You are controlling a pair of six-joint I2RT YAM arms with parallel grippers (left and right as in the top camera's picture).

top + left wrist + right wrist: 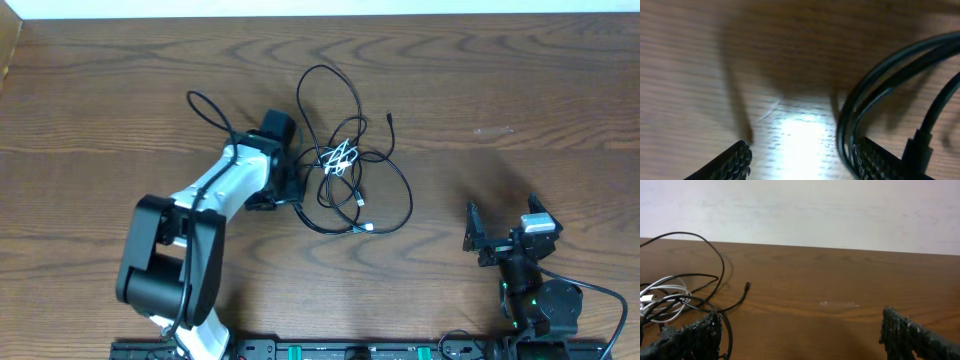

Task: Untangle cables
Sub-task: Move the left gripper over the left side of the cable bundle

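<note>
Two black cables (409, 197) lie in overlapping loops at the table's middle, with the short white cable (340, 157) knotted among them. My left gripper (288, 190) is down at the tangle's left edge. In the left wrist view it (800, 150) is open, with bare table between the fingers. Black cable strands (846, 131) run just inside its right finger (880, 161). My right gripper (503, 222) rests open and apart at the right. In the right wrist view it (801, 325) holds nothing, and the black cables (746, 286) and white cable (665, 287) lie far left.
The left arm's own thicker black wire (205, 105) loops out above the arm. A wall (800, 210) rises behind the table's far edge. The black base rail (330, 350) runs along the near edge.
</note>
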